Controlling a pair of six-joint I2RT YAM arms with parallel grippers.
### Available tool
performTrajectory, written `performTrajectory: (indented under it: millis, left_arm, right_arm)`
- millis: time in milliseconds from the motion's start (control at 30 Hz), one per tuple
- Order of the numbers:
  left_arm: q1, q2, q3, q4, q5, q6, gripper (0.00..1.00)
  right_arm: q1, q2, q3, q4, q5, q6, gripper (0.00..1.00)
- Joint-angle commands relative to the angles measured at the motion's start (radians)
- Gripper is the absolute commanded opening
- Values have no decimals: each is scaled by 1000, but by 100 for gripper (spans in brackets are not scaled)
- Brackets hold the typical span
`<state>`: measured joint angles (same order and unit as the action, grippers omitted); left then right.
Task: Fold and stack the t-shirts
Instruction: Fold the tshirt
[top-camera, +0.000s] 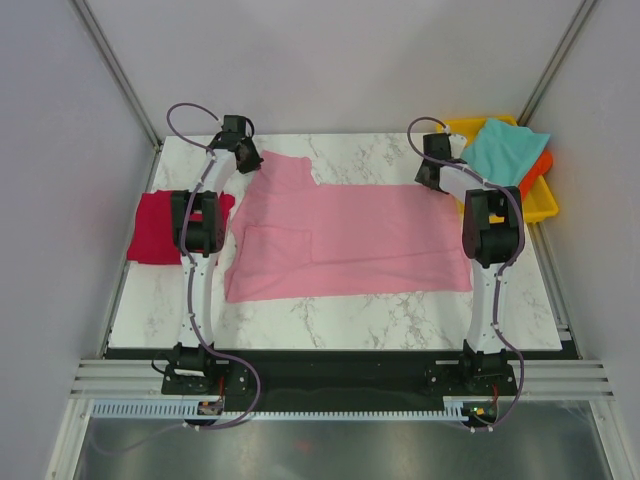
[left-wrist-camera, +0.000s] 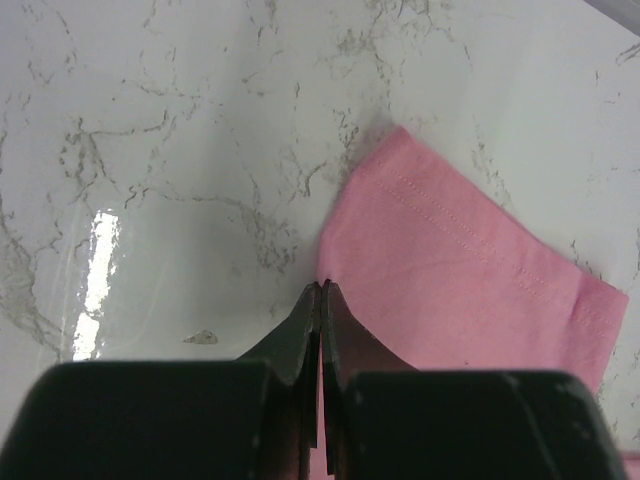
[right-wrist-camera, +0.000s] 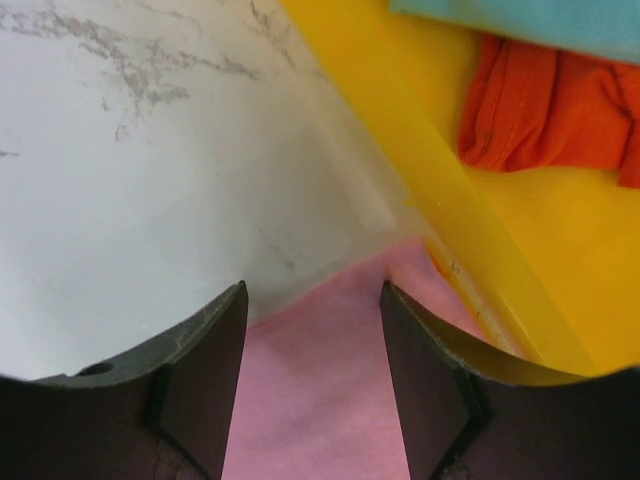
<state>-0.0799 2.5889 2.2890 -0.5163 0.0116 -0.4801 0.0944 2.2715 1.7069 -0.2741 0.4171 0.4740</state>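
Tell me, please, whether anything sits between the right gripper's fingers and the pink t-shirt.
Nothing visible does. The right gripper, fingers open, is right over a corner of the pink t-shirt, and only cloth and table show between the fingers. The wall of the yellow tray runs close alongside, off to the side.

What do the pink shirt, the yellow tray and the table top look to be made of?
Pink shirt: soft matte knit cloth, probably cotton; a double-stitched hem shows. Yellow tray: smooth rigid plastic, judging by its even colour and hard straight rim. Table top: glossy marble-look surface with grey veins and glare; stone or laminate, cannot tell.
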Motion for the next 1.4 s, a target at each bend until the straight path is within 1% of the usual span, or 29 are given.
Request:
performTrajectory:
  millis: [0, 33, 67, 133, 167, 233, 267, 333, 400, 433, 467, 533, 567, 700, 833, 1100, 1367]
  left_arm:
    - [3, -41, -3, 24, 45, 2, 2]
    - [3, -42, -5, 25, 47, 0, 2]
    - [3, -46, -5, 25, 45, -2, 2]
    - [3, -53, -8, 27, 47, -3, 2]
    - [3, -55, -6, 27, 47, -3, 2]
    - [3, -68, -11, 30, 44, -3, 2]
    - [3, -73, -19, 35, 42, -3, 2]
    - [3, -91, -29, 42, 36, -3, 2]
    - [3, -105, -49, 59, 40, -5, 2]
    - [3, -116, -56, 61, 42, -6, 2]
    - [3, -124, -65, 65, 45, -6, 2]
    - [2, -145, -72, 81, 62, -5, 2]
    - [2, -153, -83, 84, 67, -3, 2]
    - [-6, -217, -146, 159, 111, 30, 2]
    - [-14, -282, -220, 199, 114, 54, 2]
    - [-23, -352, -287, 203, 131, 72, 2]
    - [-40, -469, -413, 213, 108, 110, 2]
  right_arm:
    - [2, 20, 33, -57, -29, -2, 63]
    - [4, 16, 30, -57, -31, -2, 61]
    - [4, 16, 28, -57, -32, -3, 56]
    - [4, 20, 31, -57, -38, -5, 51]
    - [4, 25, 42, -59, -37, -9, 42]
    - [4, 29, 49, -63, -25, -9, 33]
    - [5, 26, 49, -63, -14, -6, 25]
    - [4, 16, 43, -63, 21, -2, 24]
    - [5, 5, 37, -62, 40, 2, 20]
    - [4, -9, 34, -60, 54, 5, 16]
    - [4, -16, 27, -62, 69, 6, 8]
    - [4, -38, 16, -60, 84, 11, 4]
    - [4, -47, 10, -60, 101, 14, 0]
    - [4, -89, -23, -53, 123, 25, 0]
    - [5, -116, -44, -48, 120, 29, 0]
    - [7, -181, -90, -48, 120, 31, 1]
    - [7, -262, -156, -54, 118, 28, 2]
